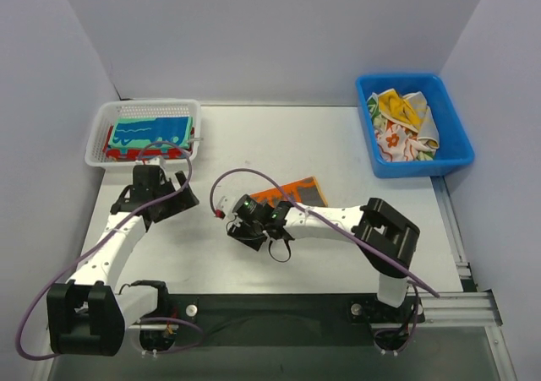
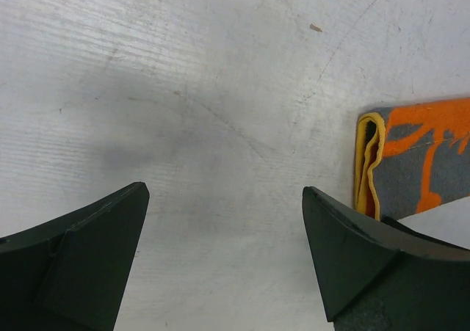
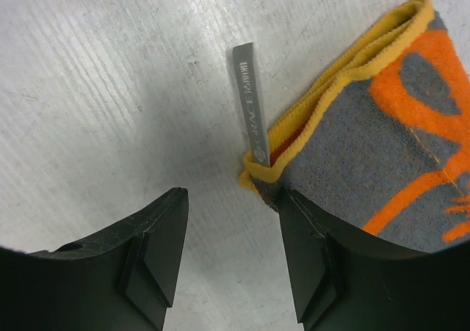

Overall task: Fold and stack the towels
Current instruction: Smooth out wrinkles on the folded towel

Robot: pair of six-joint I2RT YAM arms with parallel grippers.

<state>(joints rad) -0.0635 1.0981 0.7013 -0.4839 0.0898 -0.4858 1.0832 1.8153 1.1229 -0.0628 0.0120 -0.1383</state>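
The white table (image 1: 279, 136) bears a folded grey-orange towel (image 1: 306, 190), a mesh basket (image 1: 148, 108) and a blue bin (image 1: 418, 167).

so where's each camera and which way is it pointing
Top external: above and behind the robot, looking down on the table; left arm and right arm show.
Left wrist: on its arm, facing down at the table; left gripper open.
Right wrist: likewise, facing down at the grey towel; right gripper open.
Shared: all show that towel.

The grey towel (image 3: 367, 147) has orange print and yellow edging; teal towel (image 1: 150, 130) blue prints; white basket (image 1: 148, 106); blue bin (image 1: 418, 168); black fingers (image 3: 158, 257).
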